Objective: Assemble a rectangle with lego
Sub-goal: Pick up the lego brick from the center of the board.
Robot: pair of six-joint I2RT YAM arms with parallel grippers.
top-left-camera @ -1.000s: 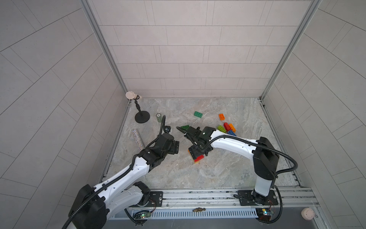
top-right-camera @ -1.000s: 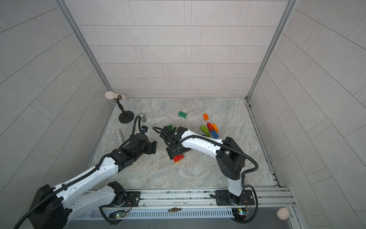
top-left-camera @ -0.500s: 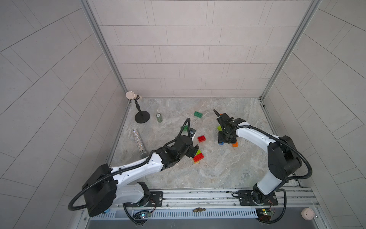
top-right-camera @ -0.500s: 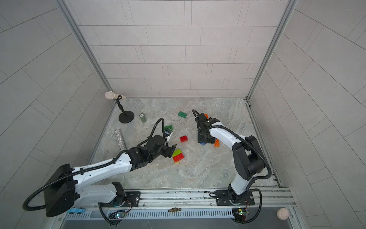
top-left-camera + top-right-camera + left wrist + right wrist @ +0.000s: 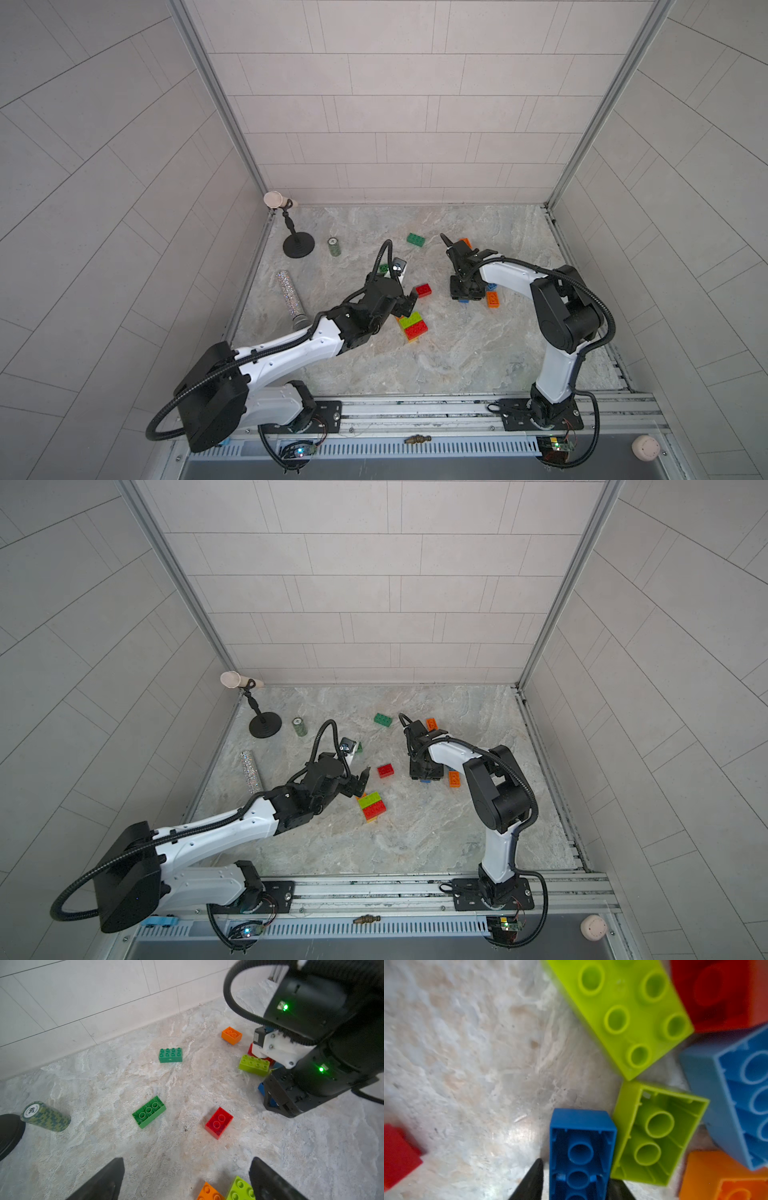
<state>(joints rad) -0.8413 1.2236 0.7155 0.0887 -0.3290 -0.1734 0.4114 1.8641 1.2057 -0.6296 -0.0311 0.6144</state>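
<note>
Right tool [image 5: 575,1172] has swung right, jaws straddling a blue brick [image 5: 581,1126], grip unclear; left tool [image 5: 187,1159] gapes empty. Next: clamp squarely, lift.

lego [image 5: 423,289] on table [image 5: 457,353], can [image 5: 333,246] to left

The only thing I can read from here is the number 20, printed dark on the white round end face of the small green camouflage-patterned cylinder [image 5: 45,1116], which sits at about ten o'clock on the grey marble tabletop [image 5: 457,353]. Fine lettering rings that number, too small for me to make out. In both top views the face is only a pale dot.
</note>
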